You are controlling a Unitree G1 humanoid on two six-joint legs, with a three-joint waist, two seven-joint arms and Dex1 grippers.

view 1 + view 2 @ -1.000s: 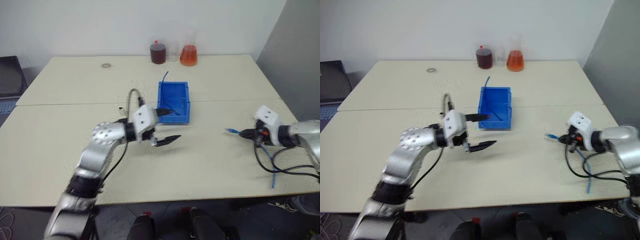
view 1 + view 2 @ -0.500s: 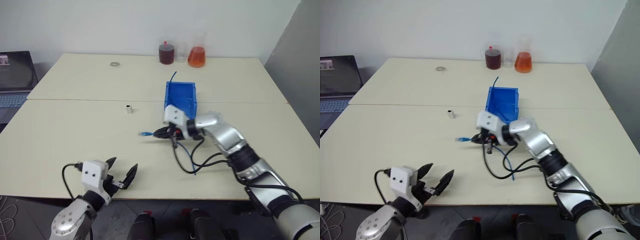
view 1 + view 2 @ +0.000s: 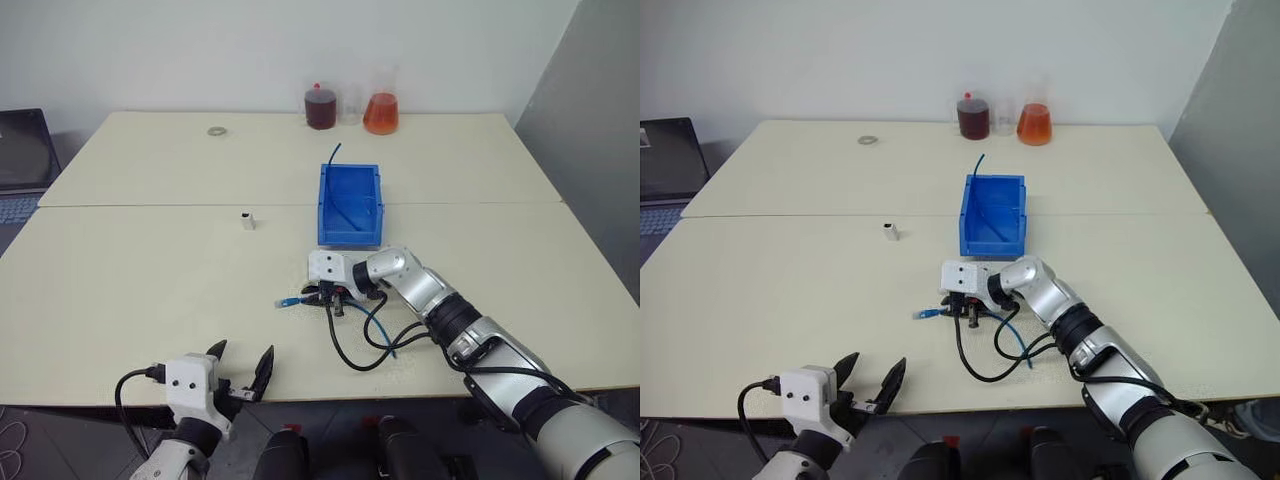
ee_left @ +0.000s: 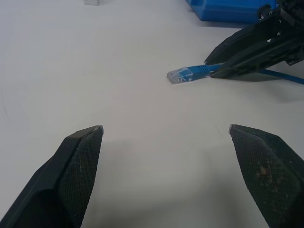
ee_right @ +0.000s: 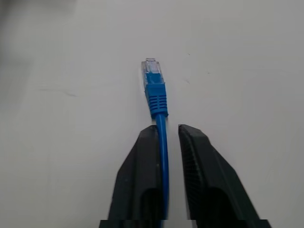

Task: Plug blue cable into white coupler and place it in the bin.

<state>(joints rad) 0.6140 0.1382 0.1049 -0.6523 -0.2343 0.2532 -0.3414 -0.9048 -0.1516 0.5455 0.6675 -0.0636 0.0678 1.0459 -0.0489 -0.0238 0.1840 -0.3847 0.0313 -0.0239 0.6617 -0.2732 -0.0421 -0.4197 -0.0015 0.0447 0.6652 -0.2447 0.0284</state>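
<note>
Down at the near table edge, the left claw (image 3: 245, 352) is hovering fully released, gripping nothing, its two black fingers spread wide and pointing across the table (image 3: 130, 280) toward the work. Well beyond it and slightly to its left, the white coupler (image 3: 246, 220) is standing alone on the tabletop, touched by neither claw. Straight ahead of the left claw, and just past the tip of the right claw (image 3: 316, 296), the clear plug end of the blue cable (image 3: 290, 300) is lying flat on the surface, not yet mated to anything. The right claw is resting low over the table with its fingers parted a little: the cord is running between them with a sliver of daylight on one side, so it is looking released rather than clenched. Behind that claw the rest of the cable is trailing in a gentle curve, mingling with the arm's black cable. Just beyond the right claw, the blue bin (image 3: 349, 238) is sitting with a short darker blue wire (image 3: 335, 205) in it and no coupler. Judging from this, the main risk is that the springy cord is free to roll or twist the plug out of line, and the light, unsupported coupler is likely to skid or topple if it is pushed against rather than gripped first.
</note>
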